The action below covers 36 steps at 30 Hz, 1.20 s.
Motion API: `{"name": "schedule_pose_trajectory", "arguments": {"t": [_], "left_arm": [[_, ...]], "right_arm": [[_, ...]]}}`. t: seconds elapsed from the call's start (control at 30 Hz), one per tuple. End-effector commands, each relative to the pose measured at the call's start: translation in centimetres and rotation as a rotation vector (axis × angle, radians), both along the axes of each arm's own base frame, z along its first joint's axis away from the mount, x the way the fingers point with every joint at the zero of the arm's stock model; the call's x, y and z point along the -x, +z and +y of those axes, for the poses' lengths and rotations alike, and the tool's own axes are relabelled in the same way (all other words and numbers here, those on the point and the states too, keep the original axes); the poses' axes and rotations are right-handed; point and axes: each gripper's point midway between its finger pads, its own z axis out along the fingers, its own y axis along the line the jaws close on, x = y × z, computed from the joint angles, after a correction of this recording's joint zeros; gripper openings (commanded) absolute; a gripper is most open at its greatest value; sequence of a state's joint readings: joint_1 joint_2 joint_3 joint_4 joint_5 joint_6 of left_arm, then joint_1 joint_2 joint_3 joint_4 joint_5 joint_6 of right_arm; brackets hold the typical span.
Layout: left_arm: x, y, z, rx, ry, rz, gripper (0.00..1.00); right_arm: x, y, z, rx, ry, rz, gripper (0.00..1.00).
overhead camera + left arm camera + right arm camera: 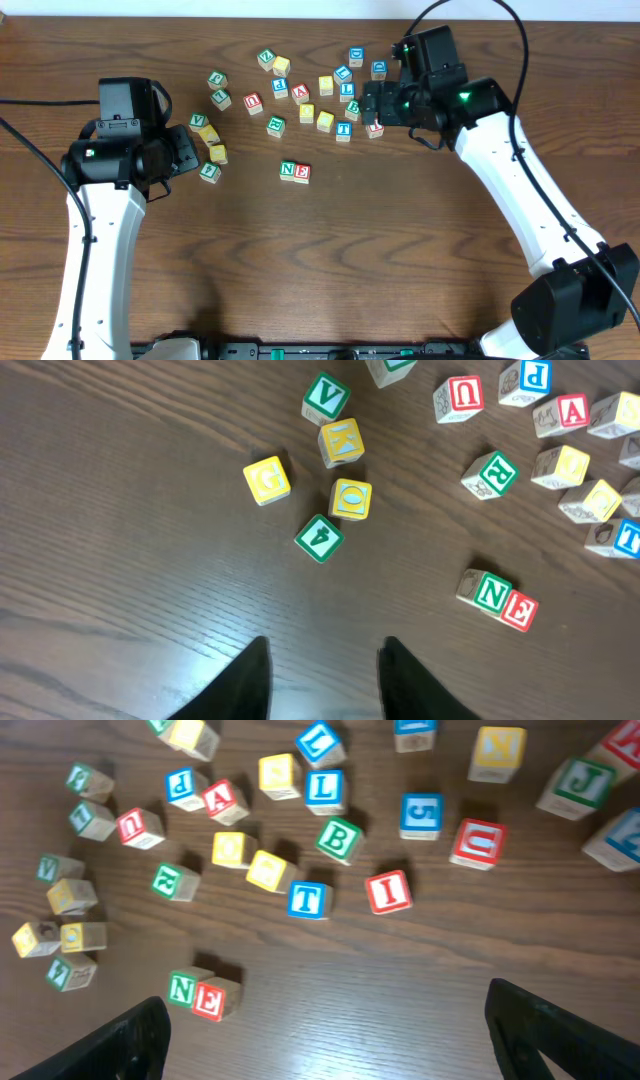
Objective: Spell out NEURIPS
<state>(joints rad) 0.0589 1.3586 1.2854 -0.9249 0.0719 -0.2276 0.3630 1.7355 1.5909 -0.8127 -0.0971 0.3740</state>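
NEURIPS cube N (492,591) touches cube E (519,609); left end effector (325,652) and right end effector (328,1005) stand apart.

1. My left gripper (188,152) sits at the table's left, just beside a small cluster of green and yellow cubes (209,133).
2. My right gripper (370,103) hangs over the right end of the scattered cubes (306,113), near a red-lettered cube (375,128).
3. The N cube (288,171) and E cube (302,172) touch side by side, set apart below the scatter on the wooden table (330,270).
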Motion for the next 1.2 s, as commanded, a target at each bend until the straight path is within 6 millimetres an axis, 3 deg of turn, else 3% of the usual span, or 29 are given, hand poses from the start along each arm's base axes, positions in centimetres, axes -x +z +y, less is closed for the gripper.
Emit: {"name": "schedule_pose_trajectory", "arguments": {"t": [0.0, 0.57, 1.17], "left_arm": [[-0.2, 1.0, 0.2, -0.011, -0.003, -0.023, 0.39], [-0.3, 1.0, 0.2, -0.028, -0.033, -0.027, 0.42], [0.2, 0.4, 0.2, -0.025, -0.033, -0.001, 0.42]], "right_arm": [[0.0, 1.2, 0.0, 0.019, 0.044, -0.042, 0.96], [-0.7, 1.4, -0.8, 0.078, 0.025, -0.079, 0.88], [-0.5, 1.1, -1.2, 0.083, 0.019, -0.065, 0.88]]}}
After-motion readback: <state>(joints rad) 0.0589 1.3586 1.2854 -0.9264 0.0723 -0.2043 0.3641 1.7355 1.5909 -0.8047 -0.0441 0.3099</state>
